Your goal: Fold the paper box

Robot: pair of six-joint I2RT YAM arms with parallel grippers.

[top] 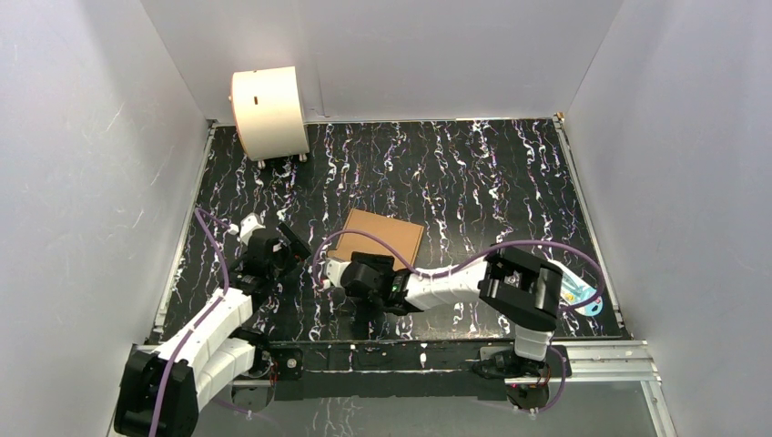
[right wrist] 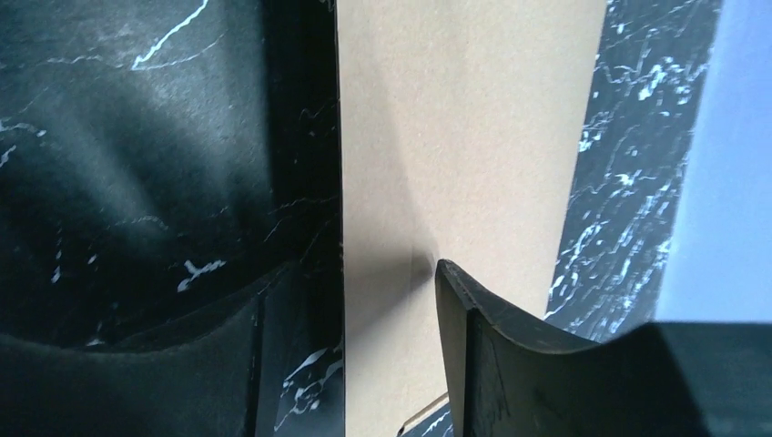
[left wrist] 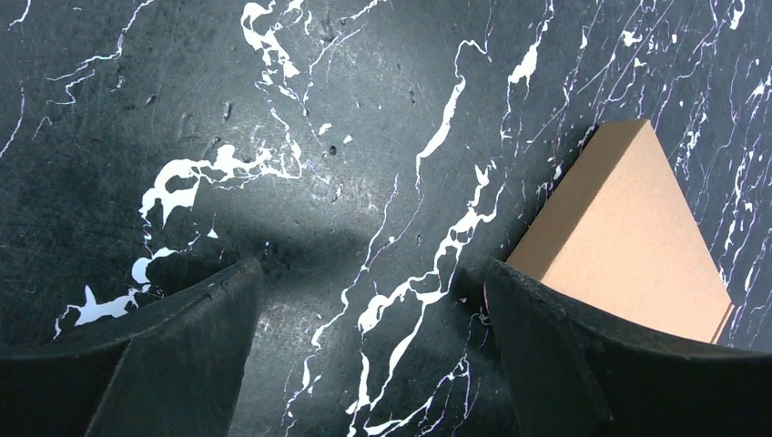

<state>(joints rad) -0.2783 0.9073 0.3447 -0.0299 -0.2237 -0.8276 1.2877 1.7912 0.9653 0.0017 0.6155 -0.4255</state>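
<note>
Black, white-veined table (top: 473, 182) enclosed by pale grey walls (top: 82, 182), seen from above and from both wrists. The paper box (top: 382, 235), plain brown corrugated cardboard, lies flat a little left of the table's middle, nearer the near edge than the far one. It is well apart from the cream-white drum (top: 269, 109) in the far-left corner. Only the box's smooth upper panel and a thin side wall show. Flaps and slots are not visible, apart from a small stepped cut at its nearest edge in the right wrist view.

Right gripper (right wrist: 364, 273): jaws parted, straddling one long edge of the box, one finger over the panel and the other above bare table just beside it. Whether either finger touches the card cannot be told.

Left gripper (left wrist: 371, 282): jaws spread wide with only table between them. A corner of the box lies just beyond the finger on that view's right.

Handling, as judged: the box is probably very light and will slide on the slick table if pushed from one side, so one arm should brace while the other folds. Panels are likely stiff but give along scored lines, and edges would crush under a hard pinch. The best hold is probably a shallow pinch on a free edge close to a corner, or flat downward pressure on the panel, rather than a squeeze across the hollow body.
</note>
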